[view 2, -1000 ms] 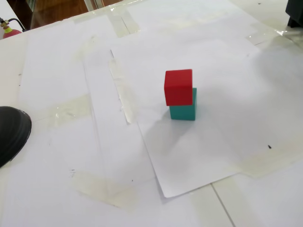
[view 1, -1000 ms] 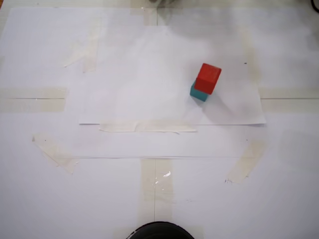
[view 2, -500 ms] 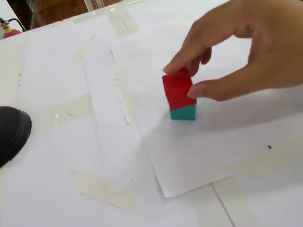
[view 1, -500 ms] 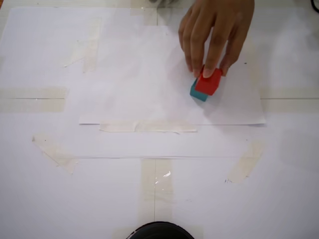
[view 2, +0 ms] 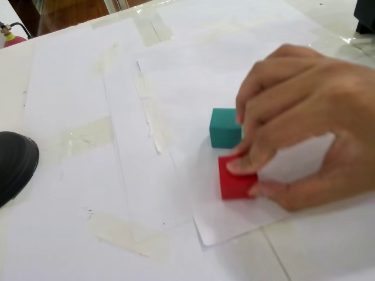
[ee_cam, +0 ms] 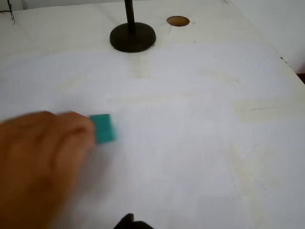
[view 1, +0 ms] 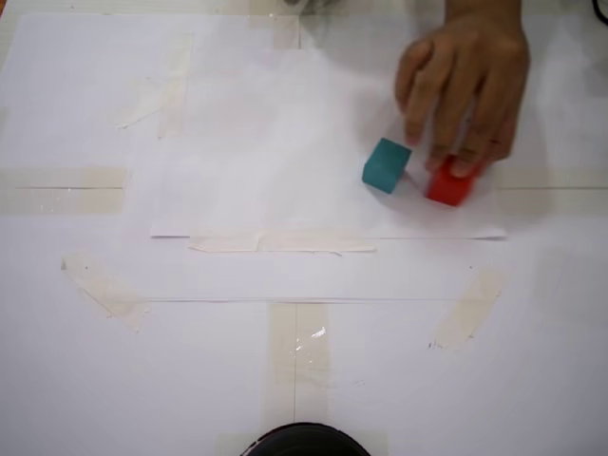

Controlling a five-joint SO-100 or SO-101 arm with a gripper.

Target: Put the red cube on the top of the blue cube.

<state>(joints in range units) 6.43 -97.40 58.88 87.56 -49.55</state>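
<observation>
Resting on the white paper sheet (view 1: 285, 142) taped to the table, the blue cube (view 1: 386, 164) stands alone, with the red cube (view 1: 448, 184) just beside it on the same sheet and not on top of it. A person's hand (view 1: 467, 87) reaches in from the top edge of a fixed view and pinches the red cube between fingertips, covering part of its upper face; the two cubes look slightly apart there. Strips of tape (view 1: 62, 188) hold the paper sheets down, and a dark rounded base (view 1: 304, 442) shows at the bottom edge.

From a lower fixed view the hand (view 2: 310, 123) arches over the red cube (view 2: 234, 178), thumb and a finger clamping its sides, while the blue cube (view 2: 225, 127) sits just behind, partly hidden by the fingers. A black rounded object (view 2: 14, 164) lies at the left edge.

From the wrist view, only the blue cube (ee_cam: 103, 128) appears, the blurred hand (ee_cam: 40, 167) blocking the red one entirely. A black round stand (ee_cam: 132, 36) with a post rises beyond. Only a dark sliver (likely part of the gripper (ee_cam: 129, 222)) shows at the bottom edge, so I cannot tell how its fingers stand.
</observation>
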